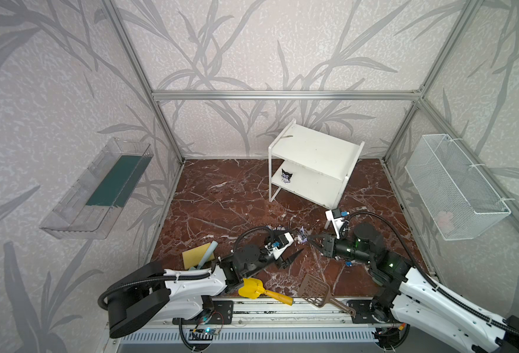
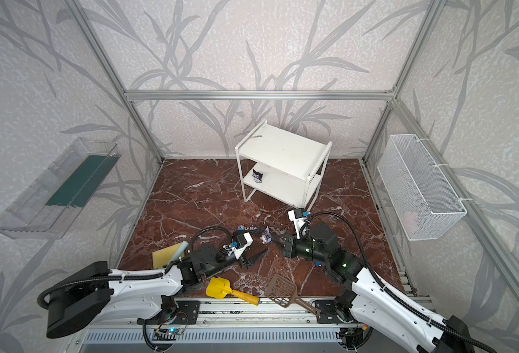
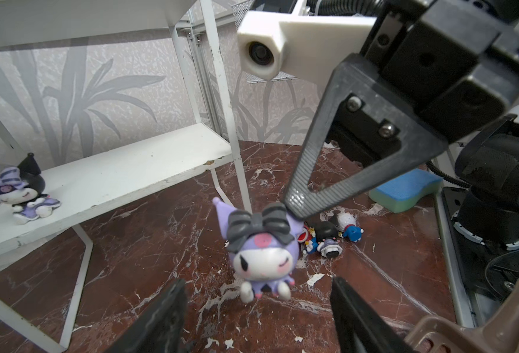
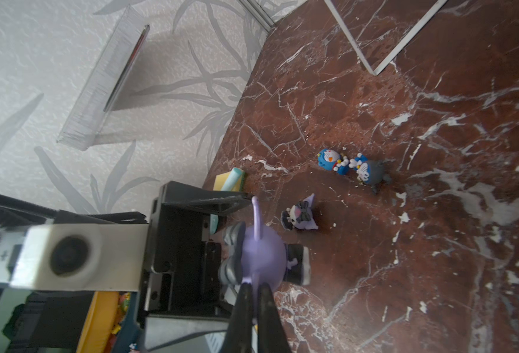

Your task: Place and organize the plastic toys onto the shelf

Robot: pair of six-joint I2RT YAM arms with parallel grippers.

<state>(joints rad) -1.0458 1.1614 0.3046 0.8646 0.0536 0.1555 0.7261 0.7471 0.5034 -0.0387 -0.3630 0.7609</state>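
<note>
Purple-hooded figurine (image 3: 263,253) was pinched by one pointed ear in the right gripper (image 4: 254,287) — clenched tight. The left gripper (image 3: 258,287) stood released, jaws spread either side of it.

White-shelled arms (image 1: 191,284) with black joints, ribbed black cables (image 3: 340,6), and black triangular ridged fingers (image 3: 302,171).

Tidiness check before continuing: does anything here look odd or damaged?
The purple figurine dangles by one ear from the right pincer. The shelf stands skewed to the back wall, paint chipped on its lower board; white flakes litter the tabletop.
</note>
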